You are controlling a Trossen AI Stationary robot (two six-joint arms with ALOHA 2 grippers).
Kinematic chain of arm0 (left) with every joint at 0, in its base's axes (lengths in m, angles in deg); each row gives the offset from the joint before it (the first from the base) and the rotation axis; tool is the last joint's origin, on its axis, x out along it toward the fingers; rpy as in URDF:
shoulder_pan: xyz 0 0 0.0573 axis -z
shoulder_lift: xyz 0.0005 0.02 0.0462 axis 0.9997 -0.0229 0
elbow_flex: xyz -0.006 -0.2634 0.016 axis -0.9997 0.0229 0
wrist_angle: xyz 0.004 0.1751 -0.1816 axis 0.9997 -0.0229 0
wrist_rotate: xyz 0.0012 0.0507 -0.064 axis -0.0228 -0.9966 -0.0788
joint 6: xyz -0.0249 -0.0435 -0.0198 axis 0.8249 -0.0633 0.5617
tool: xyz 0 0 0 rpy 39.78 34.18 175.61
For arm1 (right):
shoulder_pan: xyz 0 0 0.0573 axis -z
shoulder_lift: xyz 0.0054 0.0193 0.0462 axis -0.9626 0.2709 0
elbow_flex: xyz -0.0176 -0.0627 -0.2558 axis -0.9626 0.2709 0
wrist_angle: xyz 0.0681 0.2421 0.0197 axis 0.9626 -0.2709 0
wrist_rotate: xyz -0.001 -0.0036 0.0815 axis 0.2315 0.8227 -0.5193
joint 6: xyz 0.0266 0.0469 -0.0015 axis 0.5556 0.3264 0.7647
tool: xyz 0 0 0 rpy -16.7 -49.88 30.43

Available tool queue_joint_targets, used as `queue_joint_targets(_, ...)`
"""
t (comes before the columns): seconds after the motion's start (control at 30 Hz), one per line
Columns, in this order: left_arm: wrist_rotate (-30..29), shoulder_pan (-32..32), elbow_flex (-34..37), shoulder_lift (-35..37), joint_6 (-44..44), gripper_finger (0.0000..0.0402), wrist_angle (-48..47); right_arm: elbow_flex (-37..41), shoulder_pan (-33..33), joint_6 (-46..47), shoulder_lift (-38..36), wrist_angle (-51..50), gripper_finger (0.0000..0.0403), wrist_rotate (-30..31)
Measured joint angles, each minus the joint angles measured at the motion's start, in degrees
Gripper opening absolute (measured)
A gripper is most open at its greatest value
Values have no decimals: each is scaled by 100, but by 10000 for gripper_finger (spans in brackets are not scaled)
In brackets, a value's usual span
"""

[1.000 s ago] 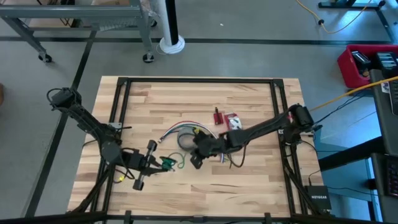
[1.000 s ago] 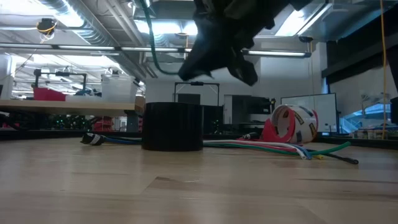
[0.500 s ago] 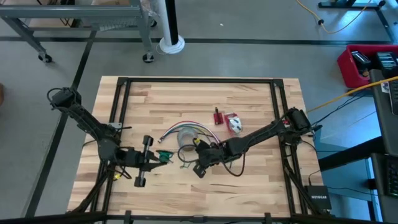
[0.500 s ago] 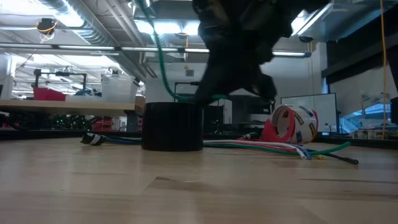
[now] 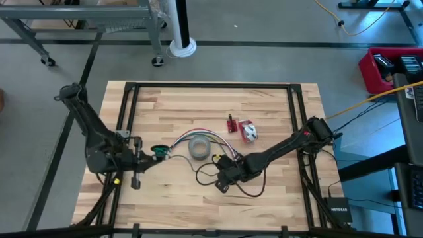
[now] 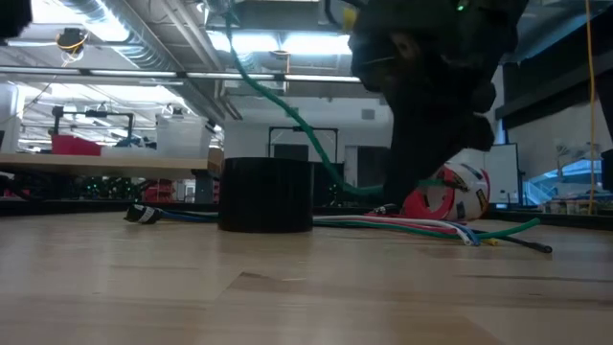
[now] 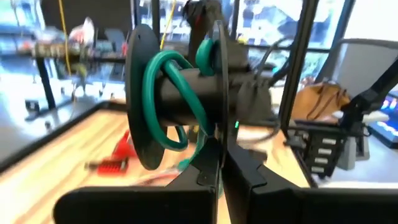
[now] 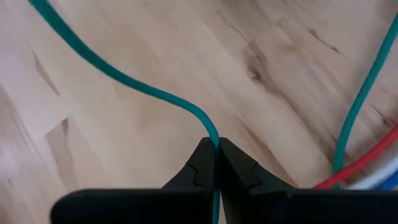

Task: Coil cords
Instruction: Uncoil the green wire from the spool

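A black spool [image 7: 180, 99] carries a few turns of green cord [image 7: 163, 93]; my left gripper [image 7: 219, 146] is shut on it at the table's left [image 5: 151, 155]. From the spool the cord [image 6: 306, 134] slopes down to my right gripper [image 8: 216, 146], which is shut on it just above the table near the middle [image 5: 223, 182]. The arm's own black cable hangs in a dark slack loop [image 5: 250, 192] beside that gripper. My left gripper pinches the rim of one spool flange [image 7: 217, 127] between its two fingers, pointing about level. The spool is clear of the table with its axle level. My right gripper pinches the green cord [image 8: 211, 134] as a single strand between its two fingertips, slanting down from above. The strand leaves the fingers in a curve over the wood toward the spool.
A grey roll of tape [image 5: 197, 147] stands between the two grippers, and shows dark in the low view [image 6: 265, 195]. A red-and-white tape roll [image 5: 248, 131], a red clip [image 5: 231, 123] and a bunch of coloured cables [image 5: 182, 140] lie farther back. Black frame rails [image 5: 129, 112] border the table.
My left gripper has carried the spool toward the table's left and far edges and turned. My right gripper has gone down and toward the near right, still shut on the cord. The green strand between them has been drawn out longer.
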Motion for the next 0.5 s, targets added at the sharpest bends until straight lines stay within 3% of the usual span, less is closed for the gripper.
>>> queue_joint_targets(0.23, 39, 340, 0, 785, 2329, 0, -2498, 0, -139, 256, -449, -444, 7, 429)
queue_joint_targets(0.5, 1438, 388, 0, 850, 4178, 0, -3572, 0, -74, 271, -1187, -580, 7, 1570)
